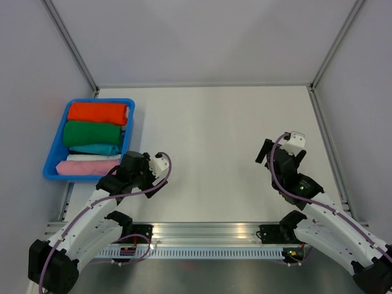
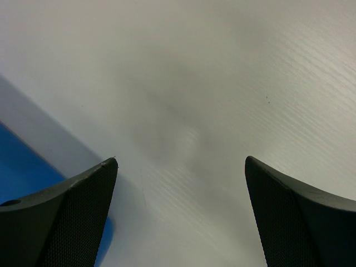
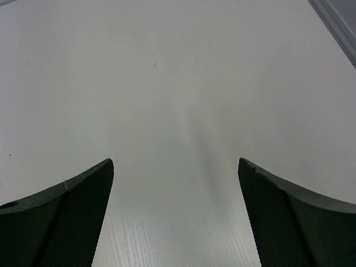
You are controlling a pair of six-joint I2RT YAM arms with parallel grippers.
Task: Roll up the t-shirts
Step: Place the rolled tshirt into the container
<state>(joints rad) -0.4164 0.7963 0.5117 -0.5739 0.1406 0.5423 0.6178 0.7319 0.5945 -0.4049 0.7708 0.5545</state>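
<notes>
Black, mesh-textured fingers [image 2: 78, 217] of the left gripper [image 2: 181, 162] stood spread wide apart in the left wrist view, with nothing between them but the bare white tabletop [image 2: 222, 83]. Just outside the left finger, a corner of the blue rectangular plastic tray [image 2: 19, 175] showed, close beside that fingertip.

Fingers [image 3: 289, 222] of the right gripper [image 3: 175, 161] were parted just as widely and held nothing. Only plain white table surface lay between and ahead of them, and a grey metal frame rail [image 3: 334, 22] ran far off beyond the right finger.

From above, the tray sat just off to the left of the left gripper's fingers and slightly beyond them, and was well apart from the right gripper's fingers. Inside it, the emerald-green soft cloth t-shirt [image 1: 93, 133] lay rolled into a thick cylinder. It was pressed between an orange-red cloth roll [image 1: 97, 112] on the side farther from the fingers and a teal cloth roll [image 1: 95, 149] on the nearer side. A pale white folded cloth [image 1: 92, 157] and a pink cloth roll [image 1: 87, 166] filled the part of the tray closest to the left fingers. Neither gripper touched the tray or any cloth.
</notes>
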